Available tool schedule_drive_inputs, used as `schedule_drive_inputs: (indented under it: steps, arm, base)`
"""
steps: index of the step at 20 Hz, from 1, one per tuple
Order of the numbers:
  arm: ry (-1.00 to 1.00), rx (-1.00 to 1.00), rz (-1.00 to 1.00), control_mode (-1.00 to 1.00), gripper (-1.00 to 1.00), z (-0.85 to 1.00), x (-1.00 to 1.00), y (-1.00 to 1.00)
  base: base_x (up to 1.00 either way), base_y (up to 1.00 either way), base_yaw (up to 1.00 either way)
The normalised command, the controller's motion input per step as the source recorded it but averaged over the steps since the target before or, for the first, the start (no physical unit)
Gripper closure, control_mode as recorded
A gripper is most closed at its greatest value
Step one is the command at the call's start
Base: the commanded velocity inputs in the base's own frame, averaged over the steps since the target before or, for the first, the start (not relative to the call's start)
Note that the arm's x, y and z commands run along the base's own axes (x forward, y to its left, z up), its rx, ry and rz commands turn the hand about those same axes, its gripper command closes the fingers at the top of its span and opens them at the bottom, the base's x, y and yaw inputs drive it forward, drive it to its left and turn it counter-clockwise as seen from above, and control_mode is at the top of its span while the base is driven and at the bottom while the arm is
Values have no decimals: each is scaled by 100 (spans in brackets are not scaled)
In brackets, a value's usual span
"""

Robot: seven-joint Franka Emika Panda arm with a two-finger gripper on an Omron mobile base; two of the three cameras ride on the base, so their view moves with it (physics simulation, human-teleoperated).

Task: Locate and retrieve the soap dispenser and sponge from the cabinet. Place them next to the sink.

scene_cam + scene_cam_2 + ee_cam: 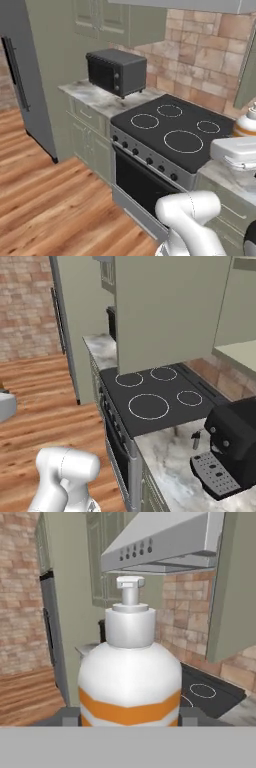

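Observation:
The soap dispenser (130, 677), a white bottle with an orange band and a white pump top, stands upright close in front of the hand camera. My gripper (130, 716) is shut on its base, one dark finger (70, 716) on each side. In the left base view the soap dispenser (247, 124) shows at the right edge, above my white hand and just past the stove's right end. The sage-green cabinet stands open: its door (165, 311) hangs out over the stove, and a pale inner shelf (240, 351) shows to the right. The sponge and the sink are out of view.
A black cooktop stove (175, 130) with its oven fills the middle. A dark toaster oven (116, 71) sits on the marble counter to its left, beside a tall grey fridge (22, 75). A black coffee machine (230, 451) stands on the right counter. A steel range hood (160, 547) hangs above.

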Motion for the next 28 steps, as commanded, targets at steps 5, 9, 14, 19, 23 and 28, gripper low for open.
schedule_drive_inputs:
  steps: [5, 9, 14, 19, 23, 28]
  arm:
    - [0, 0, 0, 100, 100, 0, 0, 0]
    - [0, 0, 0, 100, 100, 0, 0, 0]
    - [0, 0, 0, 100, 100, 0, 0, 0]
    - [0, 0, 0, 100, 100, 0, 0, 0]
    - [0, 0, 0, 100, 100, 0, 0, 0]
    - [0, 0, 0, 100, 100, 0, 0, 0]
  base:
    - [0, 58, 34]
    - [6, 65, 32]
    - [28, 8, 24]
    - [30, -2, 31]
    - [11, 4, 50]
    - [6, 13, 50]
